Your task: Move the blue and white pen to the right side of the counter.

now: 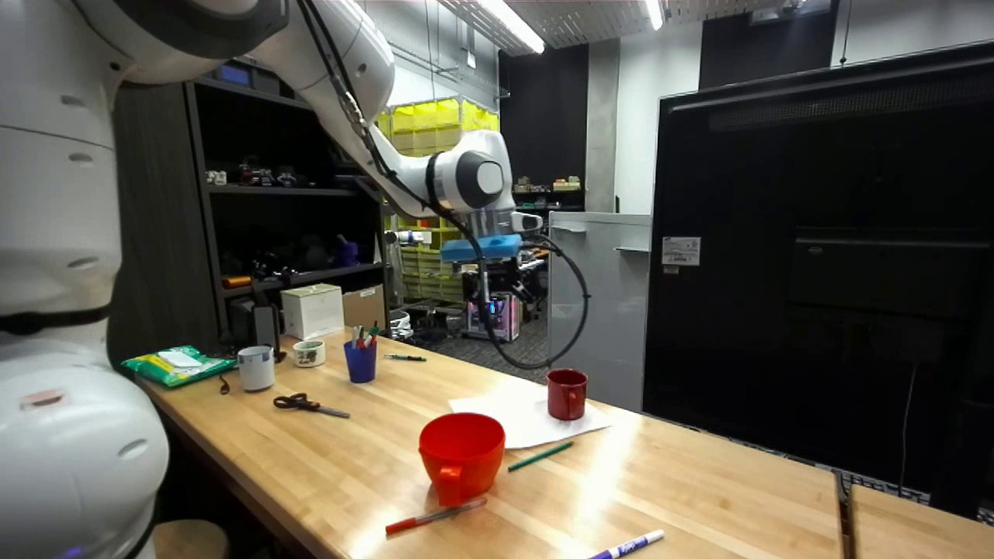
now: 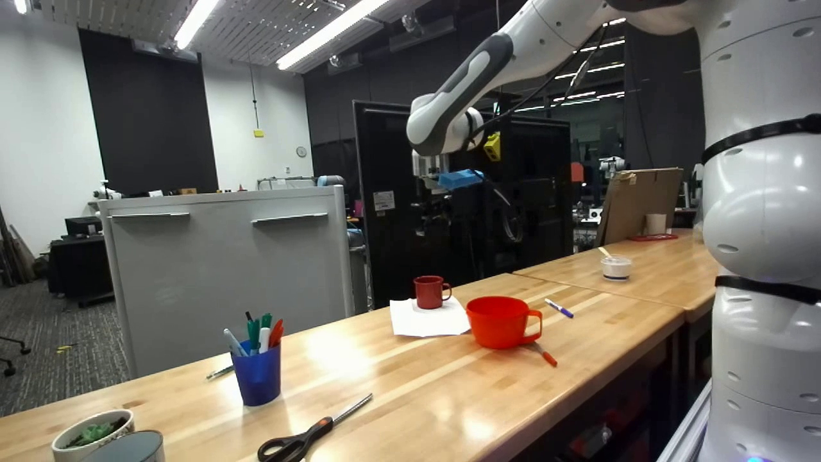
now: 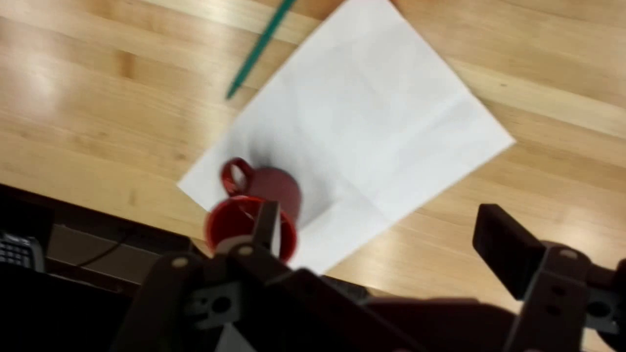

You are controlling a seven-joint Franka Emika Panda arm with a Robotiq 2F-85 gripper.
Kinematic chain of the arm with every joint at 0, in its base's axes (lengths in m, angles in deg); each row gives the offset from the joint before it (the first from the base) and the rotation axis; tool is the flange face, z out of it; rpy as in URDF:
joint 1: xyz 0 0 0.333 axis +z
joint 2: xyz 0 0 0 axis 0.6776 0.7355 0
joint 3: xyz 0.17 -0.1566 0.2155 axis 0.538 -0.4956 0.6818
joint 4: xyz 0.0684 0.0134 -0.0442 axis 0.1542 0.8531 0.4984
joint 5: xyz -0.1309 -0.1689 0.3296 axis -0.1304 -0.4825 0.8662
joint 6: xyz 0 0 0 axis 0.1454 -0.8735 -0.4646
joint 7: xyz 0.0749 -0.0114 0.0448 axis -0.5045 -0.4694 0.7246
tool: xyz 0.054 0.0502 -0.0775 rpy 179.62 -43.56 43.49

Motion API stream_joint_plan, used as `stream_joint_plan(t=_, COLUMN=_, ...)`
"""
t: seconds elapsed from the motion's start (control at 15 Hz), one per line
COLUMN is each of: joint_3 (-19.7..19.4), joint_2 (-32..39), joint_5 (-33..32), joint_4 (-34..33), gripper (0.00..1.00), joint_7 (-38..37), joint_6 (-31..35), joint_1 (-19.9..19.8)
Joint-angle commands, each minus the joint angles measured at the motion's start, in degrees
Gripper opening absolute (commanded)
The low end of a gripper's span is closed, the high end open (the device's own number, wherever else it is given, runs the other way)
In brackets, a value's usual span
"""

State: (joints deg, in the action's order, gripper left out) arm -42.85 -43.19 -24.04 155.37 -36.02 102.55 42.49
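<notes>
My gripper (image 3: 380, 225) spread wide, holding nothing, up above the counter (image 1: 722, 481), blue and white pen (image 1: 627, 546) lying on it at 4 o'clock from the red bowl (image 1: 462, 446) in an exterior view, red mug (image 3: 279, 188) at 8 o'clock on white paper (image 3: 381, 127) in wrist view

Looks like a robotics lab — has a robot arm (image 2: 551, 38) at a wooden counter (image 1: 349, 458), loaded shelves (image 1: 311, 191), stacked yellow bins (image 1: 427, 120), a lit PC (image 1: 501, 320) — plus strip lights (image 2: 333, 33) and grey carpet (image 2: 77, 321).
</notes>
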Motion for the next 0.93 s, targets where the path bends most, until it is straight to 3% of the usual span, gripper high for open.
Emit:
stream_joint_plan(t=0.0, joint_3=3.02, joint_2=-4.41, joint_5=4.07, joint_4=3.68, gripper=1.00, joint_7=-1.43, joint_6=0.41, joint_1=2.93)
stream_joint_plan(t=0.47, joint_3=3.93, joint_2=-7.96, joint_5=-2.25, joint_4=5.89, gripper=1.00, joint_7=-22.24, joint_6=-2.11, joint_1=3.86)
stream_joint_plan(t=0.87, joint_3=3.84, joint_2=-6.21, joint_5=-1.10, joint_4=4.42, gripper=1.00, joint_7=-21.28, joint_6=-2.07, joint_1=3.67)
